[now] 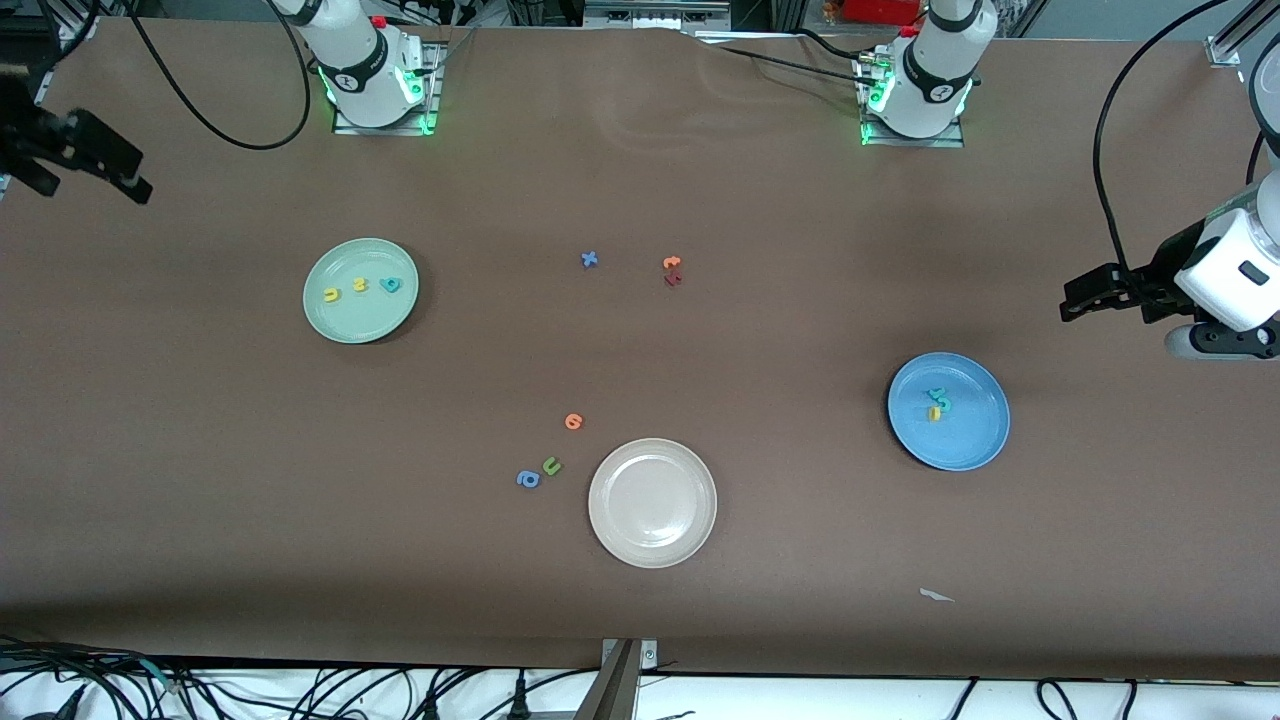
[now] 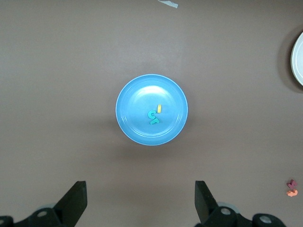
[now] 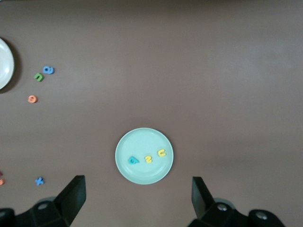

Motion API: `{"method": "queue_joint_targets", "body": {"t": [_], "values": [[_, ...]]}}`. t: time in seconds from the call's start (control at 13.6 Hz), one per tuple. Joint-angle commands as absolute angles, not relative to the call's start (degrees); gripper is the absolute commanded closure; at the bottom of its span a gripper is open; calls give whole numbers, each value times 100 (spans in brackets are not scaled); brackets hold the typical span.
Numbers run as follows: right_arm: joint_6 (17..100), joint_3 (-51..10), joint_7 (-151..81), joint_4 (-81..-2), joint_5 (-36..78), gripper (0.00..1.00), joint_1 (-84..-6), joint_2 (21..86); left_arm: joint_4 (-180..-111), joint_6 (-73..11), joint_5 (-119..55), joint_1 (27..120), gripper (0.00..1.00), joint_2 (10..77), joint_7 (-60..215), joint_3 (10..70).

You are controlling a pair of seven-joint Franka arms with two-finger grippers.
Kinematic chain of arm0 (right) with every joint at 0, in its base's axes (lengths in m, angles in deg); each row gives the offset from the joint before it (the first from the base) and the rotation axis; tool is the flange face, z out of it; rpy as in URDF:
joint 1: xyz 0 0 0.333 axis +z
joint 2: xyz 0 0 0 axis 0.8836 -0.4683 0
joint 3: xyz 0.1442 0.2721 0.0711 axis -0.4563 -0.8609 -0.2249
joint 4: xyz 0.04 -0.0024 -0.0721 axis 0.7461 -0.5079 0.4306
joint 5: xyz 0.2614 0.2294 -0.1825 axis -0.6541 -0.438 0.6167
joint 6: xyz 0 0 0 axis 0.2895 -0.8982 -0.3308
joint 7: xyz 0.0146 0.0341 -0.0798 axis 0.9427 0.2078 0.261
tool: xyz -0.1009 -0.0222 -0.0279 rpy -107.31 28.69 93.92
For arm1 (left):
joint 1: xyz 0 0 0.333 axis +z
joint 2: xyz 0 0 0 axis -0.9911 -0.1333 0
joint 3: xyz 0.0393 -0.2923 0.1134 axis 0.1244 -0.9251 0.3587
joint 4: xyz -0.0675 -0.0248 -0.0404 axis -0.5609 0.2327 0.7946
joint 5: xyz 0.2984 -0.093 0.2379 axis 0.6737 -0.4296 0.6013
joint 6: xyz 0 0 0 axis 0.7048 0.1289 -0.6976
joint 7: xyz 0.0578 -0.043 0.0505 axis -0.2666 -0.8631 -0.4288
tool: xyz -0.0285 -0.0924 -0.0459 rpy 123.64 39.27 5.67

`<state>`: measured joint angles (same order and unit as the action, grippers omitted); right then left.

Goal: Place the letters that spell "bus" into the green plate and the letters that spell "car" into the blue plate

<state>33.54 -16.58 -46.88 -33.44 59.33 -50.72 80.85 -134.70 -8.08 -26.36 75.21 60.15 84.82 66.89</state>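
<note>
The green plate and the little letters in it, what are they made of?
The green plate looks like smooth, slightly shiny plastic, maybe melamine: light glints softly off its raised rim. The letters that spell "bus" look like soft matte foam, chunky and without shine, though they are too small to be sure.

Loose foam letters (image 1: 360, 286); no readable labels.

The beige plate (image 1: 652, 503) is the landmark — empty, near the front camera. Just beside it, toward the right arm's end, lie a green "u" (image 1: 551, 465) and a blue "a" (image 1: 528, 479); an orange letter (image 1: 573, 421) sits slightly farther. Well farther — a blue "x" (image 1: 590, 259) and an orange-and-red pair (image 1: 672, 271).
</note>
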Motion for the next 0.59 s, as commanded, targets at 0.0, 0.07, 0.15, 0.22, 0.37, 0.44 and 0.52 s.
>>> {"method": "queue_joint_targets", "body": {"t": [0.0,0.07,0.15,0.22,0.37,0.44,0.52], "values": [[3551,-2040,-4681,-3326,6021,1,-5468,7658,-13503,-804,-2603,7487,0,6045,8569,6713],[3551,-2295,-4681,-3343,6038,1,-5600,7622,-13503,-804,-2603,7487,0,6045,8569,6713],[3551,-2332,-4690,-3352,6082,1,-5601,7569,-13511,-804,-2595,7487,0,6045,8569,6713],[3560,-2341,-4856,-3344,6082,1,-5575,7543,-13503,-804,-2603,7487,0,6045,8569,6713],[3516,-2359,-5261,-3344,6056,1,-5496,7542,-13503,-804,-2595,7487,0,6045,8569,6713],[3490,-2376,-5279,-3344,6065,1,-5409,7542,-13503,-804,-2595,7487,0,6045,8569,6713],[3472,-2376,-5297,-3352,6056,1,-5390,7542,-13503,-804,-2603,7487,0,6054,8569,6713]]}}
